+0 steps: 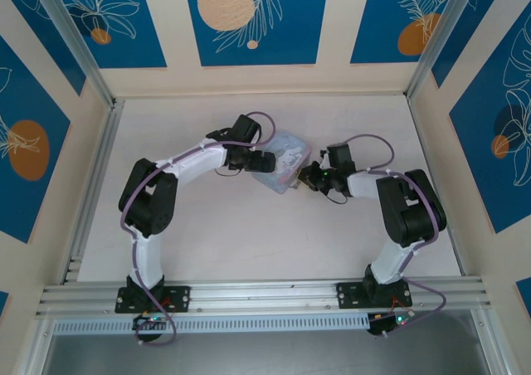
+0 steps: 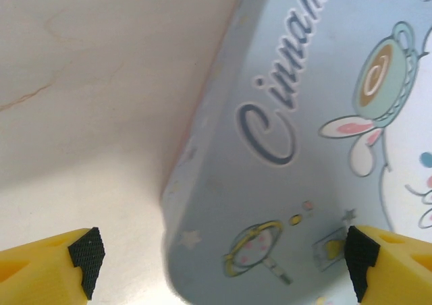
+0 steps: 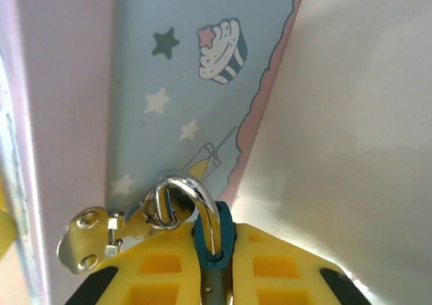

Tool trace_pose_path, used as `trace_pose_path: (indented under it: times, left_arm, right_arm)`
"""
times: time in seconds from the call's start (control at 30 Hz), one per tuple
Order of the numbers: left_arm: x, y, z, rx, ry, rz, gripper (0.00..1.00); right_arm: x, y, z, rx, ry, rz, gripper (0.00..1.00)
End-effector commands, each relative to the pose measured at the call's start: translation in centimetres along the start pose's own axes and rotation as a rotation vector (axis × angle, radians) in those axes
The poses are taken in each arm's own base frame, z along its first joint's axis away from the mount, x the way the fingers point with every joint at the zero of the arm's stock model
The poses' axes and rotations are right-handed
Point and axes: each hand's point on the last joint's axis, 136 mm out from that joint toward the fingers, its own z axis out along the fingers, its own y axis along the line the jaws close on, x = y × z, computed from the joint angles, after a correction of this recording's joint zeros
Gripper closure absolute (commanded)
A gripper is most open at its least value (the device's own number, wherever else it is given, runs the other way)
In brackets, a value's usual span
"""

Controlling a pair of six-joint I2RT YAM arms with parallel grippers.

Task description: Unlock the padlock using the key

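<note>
The padlock (image 3: 214, 241) has a teal body pinched between the yellow fingers (image 3: 155, 268) of my right gripper (image 3: 214, 254), which is shut on it. Its silver shackle (image 3: 192, 187) passes through the ring of the metal hasp (image 3: 88, 241) on the pale blue tin (image 3: 182, 82). In the top view the right gripper (image 1: 309, 176) sits at the tin's right corner. My left gripper (image 2: 223, 258) is open, its black-padded tips spread wide over the near corner of the tin's cartoon lid (image 2: 304, 150). From above, the left gripper (image 1: 264, 161) is at the tin's (image 1: 286, 155) left side. The key is out of view.
The tin lies at the middle of the pale table (image 1: 249, 242), between both arms. Aluminium rails (image 1: 91, 184) and patterned blue walls enclose the table on the left, right and back. A rail (image 1: 265, 296) holding the arm bases runs along the near edge.
</note>
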Motion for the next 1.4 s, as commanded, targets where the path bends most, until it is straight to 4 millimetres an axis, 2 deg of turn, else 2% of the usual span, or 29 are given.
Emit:
trace_pose_path:
  times: [0.0,0.2,0.33,0.73,1.0,1.2,1.37]
  left_arm:
    - [6.3,4.9,2.4,-0.188,0.230,0.009,0.09]
    - [6.4,4.8,2.5,-0.180,0.232,0.006,0.09]
    - [6.1,4.5,2.3,-0.173,0.228,0.009,0.09]
    - [3.7,2.9,-0.3,-0.128,0.166,0.023,0.06]
    - [3.1,2.4,-1.6,-0.118,0.148,0.036,0.05]
    - [3.0,1.8,-2.6,-0.089,0.134,0.028,0.05]
    - [3.2,1.5,-2.9,-0.075,0.127,0.022,0.05]
  right_arm:
    - [-3.8,2.6,-1.2,-0.240,-0.073,0.055,1.00]
    - [-3.1,2.3,-1.2,-0.224,-0.007,0.044,1.00]
    - [-1.8,2.3,-1.0,-0.202,0.031,0.024,1.00]
    - [3.6,0.8,0.0,-0.005,0.112,-0.037,1.00]
    - [7.5,1.9,0.8,0.021,0.175,-0.103,1.00]
    - [6.7,-0.2,0.0,0.080,0.141,-0.078,1.00]
    - [6.4,-0.9,0.0,0.119,0.138,-0.098,1.00]
